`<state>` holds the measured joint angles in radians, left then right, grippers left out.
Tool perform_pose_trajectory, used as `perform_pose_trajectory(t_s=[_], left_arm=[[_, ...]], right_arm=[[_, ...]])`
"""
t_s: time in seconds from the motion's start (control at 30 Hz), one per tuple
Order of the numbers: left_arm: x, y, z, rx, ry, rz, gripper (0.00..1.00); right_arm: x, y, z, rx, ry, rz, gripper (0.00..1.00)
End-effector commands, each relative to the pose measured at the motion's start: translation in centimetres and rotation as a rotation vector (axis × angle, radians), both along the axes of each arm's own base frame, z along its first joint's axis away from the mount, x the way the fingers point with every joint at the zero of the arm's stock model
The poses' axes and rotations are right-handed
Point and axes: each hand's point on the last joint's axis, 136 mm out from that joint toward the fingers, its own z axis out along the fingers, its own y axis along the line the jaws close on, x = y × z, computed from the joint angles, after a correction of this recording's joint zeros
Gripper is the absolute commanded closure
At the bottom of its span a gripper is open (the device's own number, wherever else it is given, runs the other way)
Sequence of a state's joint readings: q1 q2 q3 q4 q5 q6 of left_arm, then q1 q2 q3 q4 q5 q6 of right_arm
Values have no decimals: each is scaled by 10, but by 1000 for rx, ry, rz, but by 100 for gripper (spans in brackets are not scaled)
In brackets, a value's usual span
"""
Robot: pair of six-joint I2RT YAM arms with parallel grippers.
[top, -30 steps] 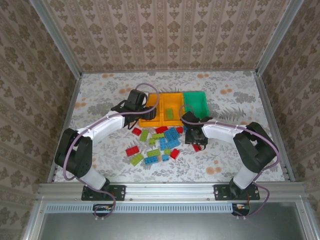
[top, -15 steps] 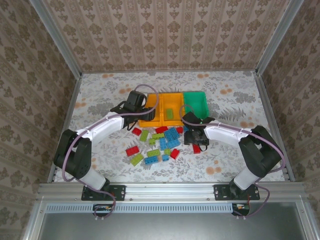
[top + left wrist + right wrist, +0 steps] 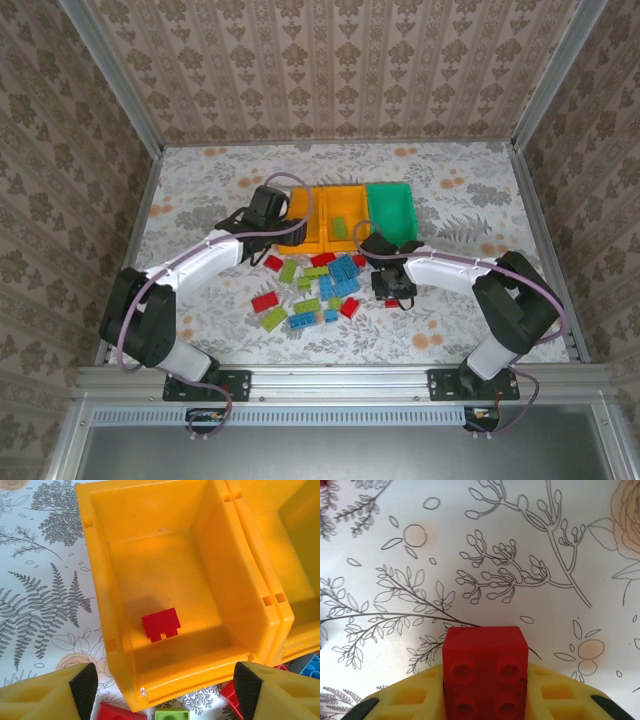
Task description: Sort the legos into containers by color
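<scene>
From above, the left arm reaches up and to the right with a bent elbow. The left gripper (image 3: 262, 207) hangs by the left yellow bin (image 3: 296, 241). The right arm folds in toward the middle, and the right gripper (image 3: 390, 288) is low beside the pile of legos (image 3: 320, 285). In the left wrist view, the fingers (image 3: 82, 685) stand wide apart with nothing between them. One red lego (image 3: 161, 624) lies on the bin floor. In the right wrist view, the fingers (image 3: 560, 695) squeeze a red brick (image 3: 485, 670), with the flowery table (image 3: 470, 555) behind it.
</scene>
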<state>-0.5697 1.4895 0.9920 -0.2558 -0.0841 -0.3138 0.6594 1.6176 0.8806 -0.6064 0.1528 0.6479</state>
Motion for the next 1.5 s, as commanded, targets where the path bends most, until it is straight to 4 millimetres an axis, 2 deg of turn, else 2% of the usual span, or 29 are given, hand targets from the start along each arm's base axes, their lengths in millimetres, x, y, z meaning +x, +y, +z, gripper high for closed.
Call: perform_pose_trajectory(t_s=[0.0, 0.07, 0.17, 0.3, 0.4, 0.47, 0.53, 0.7, 0.8, 1.0, 1.23, 1.37, 1.47], left_arm=[[-7, 9, 7, 16, -19, 16, 24], [-9, 13, 6, 19, -22, 25, 23], [-14, 21, 5, 25, -32, 42, 20], [-21, 35, 0, 45, -29, 80, 16], [-27, 43, -12, 55, 2, 101, 14], [-31, 47, -19, 62, 25, 109, 14], [-34, 50, -23, 61, 41, 125, 14], [-42, 50, -28, -16, 45, 158, 13], [-48, 53, -32, -25, 51, 170, 13], [-61, 61, -43, 7, 86, 159, 13], [-73, 58, -49, -10, 103, 129, 14], [-77, 47, -46, -21, 98, 78, 16], [-82, 35, -45, -24, 98, 21, 16]], right_arm=[[-1, -2, 10, -29, -2, 35, 73], [10, 9, 28, 11, -55, 47, 74], [31, 34, 68, 99, -162, 74, 75], [63, 84, 122, 320, -310, 121, 75], [85, 119, 144, 447, -364, 140, 74], [102, 137, 152, 479, -371, 149, 74], [119, 155, 154, 506, -380, 154, 74], [155, 196, 143, 571, -371, 161, 73], [169, 210, 131, 571, -350, 151, 71], [190, 215, 107, 491, -324, 134, 60], [198, 216, 86, 458, -288, 126, 45], [196, 216, 90, 468, -286, 128, 39], [193, 216, 105, 492, -312, 137, 29]])
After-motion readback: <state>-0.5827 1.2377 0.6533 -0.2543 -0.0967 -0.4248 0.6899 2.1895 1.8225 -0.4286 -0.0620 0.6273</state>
